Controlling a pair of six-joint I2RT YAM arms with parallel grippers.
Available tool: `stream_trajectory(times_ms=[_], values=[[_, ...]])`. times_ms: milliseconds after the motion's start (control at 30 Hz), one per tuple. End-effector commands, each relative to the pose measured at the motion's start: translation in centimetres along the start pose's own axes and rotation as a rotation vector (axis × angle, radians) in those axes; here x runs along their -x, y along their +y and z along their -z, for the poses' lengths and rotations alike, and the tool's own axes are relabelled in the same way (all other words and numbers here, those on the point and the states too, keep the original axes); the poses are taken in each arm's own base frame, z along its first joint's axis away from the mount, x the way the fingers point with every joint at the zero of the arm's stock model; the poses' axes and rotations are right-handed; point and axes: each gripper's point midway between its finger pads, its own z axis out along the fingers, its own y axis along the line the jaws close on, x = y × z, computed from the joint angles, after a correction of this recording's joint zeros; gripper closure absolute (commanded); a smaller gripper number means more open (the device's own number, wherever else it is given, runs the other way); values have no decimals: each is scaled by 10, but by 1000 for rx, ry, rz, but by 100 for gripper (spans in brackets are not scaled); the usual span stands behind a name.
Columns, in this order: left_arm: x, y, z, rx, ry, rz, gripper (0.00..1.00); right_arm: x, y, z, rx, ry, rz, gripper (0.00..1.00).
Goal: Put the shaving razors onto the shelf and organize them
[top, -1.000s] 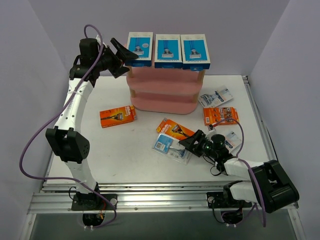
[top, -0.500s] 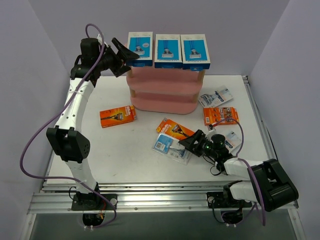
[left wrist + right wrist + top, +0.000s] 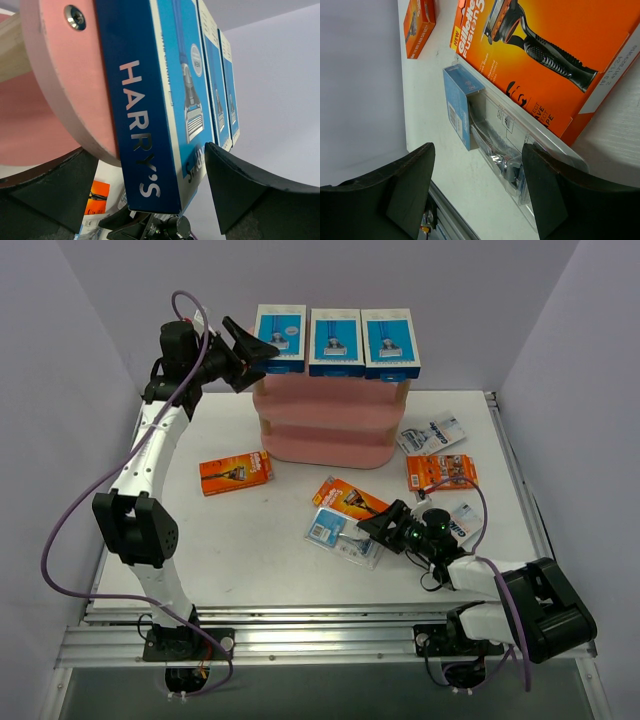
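Left gripper [image 3: 256,360] is standing wide open, its fingers straddling the end of the leftmost blue box [image 3: 279,337] without clamping it. Its arm is reaching up and far back to the pink shelf [image 3: 330,420], where three blue boxes are sitting in a row on the top board. Right gripper [image 3: 378,527] is hovering low over the table [image 3: 250,550], jaws apart, above a clear pack [image 3: 335,530] touching an orange card [image 3: 350,498]. Two more cards [image 3: 235,472] and two more packs [image 3: 432,432] are lying scattered on the table.
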Motion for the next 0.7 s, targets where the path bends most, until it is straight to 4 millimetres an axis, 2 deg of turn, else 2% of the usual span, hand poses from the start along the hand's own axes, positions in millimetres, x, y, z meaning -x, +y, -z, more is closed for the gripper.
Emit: stream_trajectory(times_ms=[0, 200, 433, 667], values=[[12, -57, 22, -179, -53, -84, 6, -18, -38, 5, -142, 50, -29, 33], [14, -65, 27, -230, -63, -76, 6, -18, -40, 6, -147, 50, -29, 33], [14, -59, 29, -222, -59, -54, 6, -18, -39, 6, -146, 49, -29, 33], [16, -64, 43, -245, -74, -56, 6, -19, -40, 7, -154, 51, -26, 33]])
